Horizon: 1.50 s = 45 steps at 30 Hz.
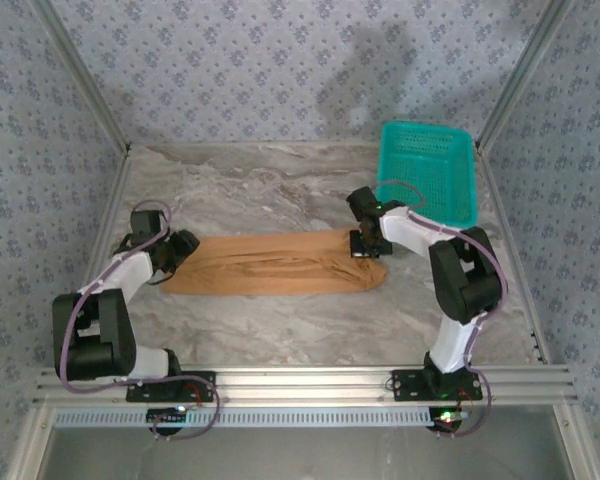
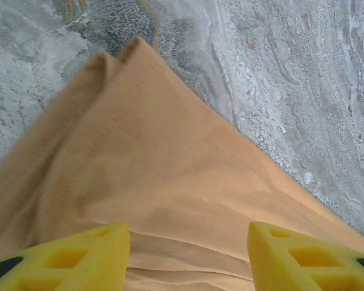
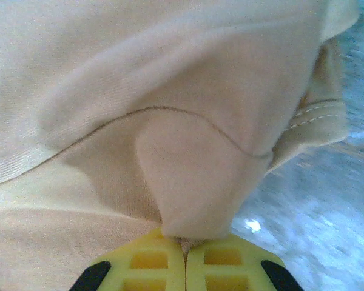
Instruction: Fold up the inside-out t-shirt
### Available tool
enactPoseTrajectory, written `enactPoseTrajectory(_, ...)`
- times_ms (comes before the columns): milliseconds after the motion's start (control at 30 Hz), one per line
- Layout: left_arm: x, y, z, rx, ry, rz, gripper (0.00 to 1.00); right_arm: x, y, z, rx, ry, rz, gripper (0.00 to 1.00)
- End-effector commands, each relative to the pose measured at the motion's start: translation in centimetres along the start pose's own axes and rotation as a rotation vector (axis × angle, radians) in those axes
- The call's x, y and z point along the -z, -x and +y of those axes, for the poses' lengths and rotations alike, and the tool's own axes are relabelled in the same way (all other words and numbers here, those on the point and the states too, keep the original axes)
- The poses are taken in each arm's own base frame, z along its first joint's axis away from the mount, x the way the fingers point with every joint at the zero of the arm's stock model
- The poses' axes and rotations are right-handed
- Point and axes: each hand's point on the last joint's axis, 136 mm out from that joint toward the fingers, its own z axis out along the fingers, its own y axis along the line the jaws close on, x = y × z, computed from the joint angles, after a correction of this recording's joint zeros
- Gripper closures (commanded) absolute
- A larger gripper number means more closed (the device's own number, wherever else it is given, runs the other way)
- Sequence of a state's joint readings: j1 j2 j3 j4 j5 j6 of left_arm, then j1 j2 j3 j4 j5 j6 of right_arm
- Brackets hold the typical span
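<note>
The inside-out t-shirt (image 1: 280, 265) is laid on the marble table (image 1: 280, 180) as a long tan band. It runs left to right between the two arms, roughly mid-table. The cloth is folded over on itself. In the left wrist view, layered edges are seen meeting in a pointed corner against the bare marble.

The left gripper (image 1: 170, 258) is placed at the band's left end. In its wrist view the yellow fingers (image 2: 79, 260) are held well apart. Flat, lightly wrinkled cloth is seen between and below them, and nothing is pinched. Whether the fingertips touch the fabric cannot be told.

The right gripper (image 1: 364, 244) is set on the band's right end. In the right wrist view its fingertips (image 3: 230, 267) are pressed together. A tuck of tan fabric is clamped between them and rises from the join, so the shirt is gripped there. Above the tuck a curved seam (image 3: 170, 112) is seen across the cloth. A double-stitched hem (image 3: 315, 115) is seen at the cloth's right edge, with bare table beyond it.

A teal basket (image 1: 425, 128) is stood at the table's far right. It is apart from the shirt and just beyond the right arm.
</note>
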<state>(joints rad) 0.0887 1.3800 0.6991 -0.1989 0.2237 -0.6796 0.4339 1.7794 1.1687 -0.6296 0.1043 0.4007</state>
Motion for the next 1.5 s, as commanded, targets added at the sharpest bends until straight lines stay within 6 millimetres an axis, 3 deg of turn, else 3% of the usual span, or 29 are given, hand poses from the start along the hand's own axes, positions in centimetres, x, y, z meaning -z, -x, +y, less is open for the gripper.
enactPoseTrajectory(0, 1.1, 2.2, -1.5, -0.013, -0.022, -0.052, 0.47, 2.7, 0.6, -0.6, 0.024, -0.031, -0.058, 1.00)
enactPoseTrajectory(133, 2.0, 3.5, -1.5, 0.006, -0.034, -0.068, 0.46, 5.7, 1.7, 0.4, 0.039, -0.024, -0.126, 1.00)
enactPoseTrajectory(333, 3.7, 5.6, -0.5, 0.084, -0.067, -0.099, 0.46, 11.4, 2.5, 4.2, 0.116, -0.014, -0.231, 1.00)
enactPoseTrajectory(500, 4.8, 6.9, 0.3, 0.131, -0.075, -0.119, 0.47, 15.3, 3.0, 10.1, 0.147, 0.091, -0.296, 1.00)
enactPoseTrajectory(700, 5.3, 7.6, 1.4, 0.190, -0.080, -0.124, 0.47, 17.3, 2.9, 19.1, 0.236, 0.210, -0.321, 1.00)
enactPoseTrajectory(1133, 5.8, 8.5, 6.2, 0.330, -0.028, -0.158, 0.48, 14.7, 2.1, 38.0, 0.382, 0.482, -0.321, 1.00)
enactPoseTrajectory(1367, 4.3, 8.1, 7.5, 0.358, -0.012, -0.142, 0.49, 13.0, -0.6, 44.9, 0.441, 0.719, -0.276, 1.00)
enactPoseTrajectory(1400, 4.1, 8.1, 7.8, 0.360, -0.008, -0.142, 0.49, 12.7, -1.1, 45.8, 0.439, 0.759, -0.254, 0.95)
enactPoseTrajectory(1467, 3.5, 7.8, 8.2, 0.365, -0.003, -0.132, 0.49, 11.3, -2.2, 46.8, 0.416, 0.814, -0.175, 0.66)
